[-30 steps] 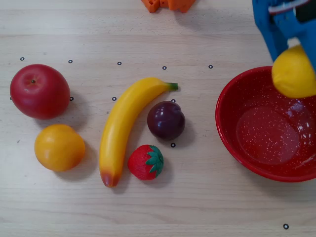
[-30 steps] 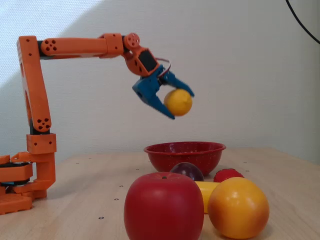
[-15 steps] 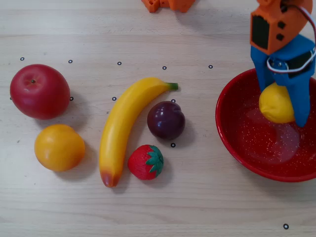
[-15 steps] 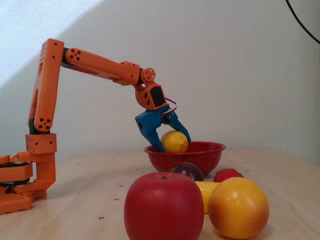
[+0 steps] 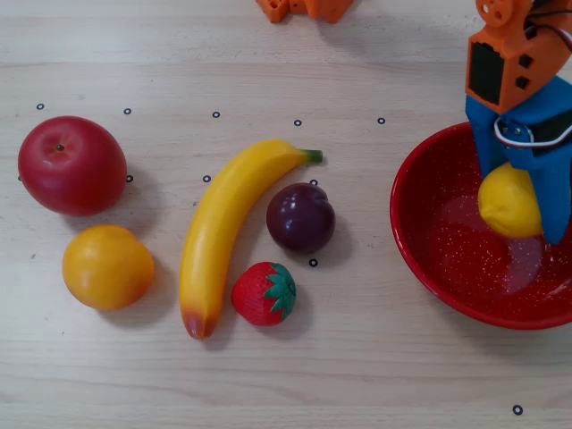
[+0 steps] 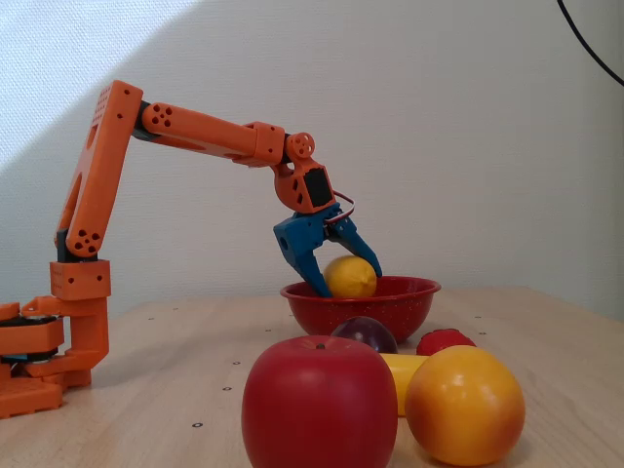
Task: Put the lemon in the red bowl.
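From my overhead feed, I see the red apple (image 5: 71,165) at the far left of the frame, with the orange-yellow fruit (image 5: 107,266) just below it. Toward the centre lies the banana (image 5: 223,228), slanting from lower left to upper right, with the strawberry (image 5: 264,293) near its lower end and the dark plum (image 5: 300,217) just right of its middle. At the right edge sits the red bowl (image 5: 420,241), partly cut off by the frame. My blue gripper (image 5: 523,210) hangs over the bowl, its fingers pinching the lemon (image 5: 507,203) from both sides. In my fixed view the lemon (image 6: 350,277) sits at rim height of the bowl (image 6: 390,304), clasped in the gripper (image 6: 346,283); I cannot tell whether it touches the bowl's floor.
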You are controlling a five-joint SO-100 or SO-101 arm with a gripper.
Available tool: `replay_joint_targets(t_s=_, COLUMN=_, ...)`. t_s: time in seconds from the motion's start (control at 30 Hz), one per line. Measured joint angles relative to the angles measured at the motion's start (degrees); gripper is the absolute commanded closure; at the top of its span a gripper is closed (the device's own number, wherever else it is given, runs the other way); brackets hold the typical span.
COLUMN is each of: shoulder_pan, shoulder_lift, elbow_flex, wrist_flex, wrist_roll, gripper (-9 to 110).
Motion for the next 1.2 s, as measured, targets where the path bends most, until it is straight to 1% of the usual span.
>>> replay_joint_targets(t_s=0.13, shoulder_pan=0.0, shoulder_lift=0.1, elbow_flex=-2.4, wrist_flex=1.2, wrist_roll=0.3, gripper=63)
replay_joint_targets(t_s=0.27, shoulder_pan=0.0, shoulder_lift=0.1, elbow_flex=-3.4, wrist_flex=3.2, wrist_roll=0.3, gripper=64)
replay_joint_targets(t_s=0.33, shoulder_pan=-0.8, shoulder_lift=0.1, elbow_flex=-3.5, wrist_flex=4.0, wrist_roll=-0.4, gripper=69)
replay_joint_targets(t_s=0.4, shoulder_pan=-2.1, shoulder_lift=0.1, elbow_flex=-4.7, wrist_flex=4.5, wrist_roll=-0.5, gripper=82)
replay_joint_targets(t_s=0.57, shoulder_pan=-4.9, shoulder_lift=4.3, elbow_flex=-6.5, wrist_flex=6.9, wrist_roll=-1.3, gripper=101)
replay_joint_targets(t_s=0.73, shoulder_pan=-7.1, shoulder_lift=12.2, elbow_flex=-5.9, wrist_flex=8.4, wrist_roll=-2.2, gripper=101)
replay_joint_targets(t_s=0.93, shoulder_pan=-13.2, shoulder_lift=25.0, elbow_flex=6.4, wrist_flex=9.0, wrist_roll=-2.0, gripper=101)
replay_joint_targets(t_s=1.1, shoulder_pan=-18.8, shoulder_lift=39.9, elbow_flex=21.4, wrist_flex=8.0, wrist_roll=-2.0, gripper=101)
replay_joint_targets(t_s=1.2, shoulder_pan=-21.5, shoulder_lift=48.3, elbow_flex=31.5, wrist_flex=6.4, wrist_roll=-0.2, gripper=101)
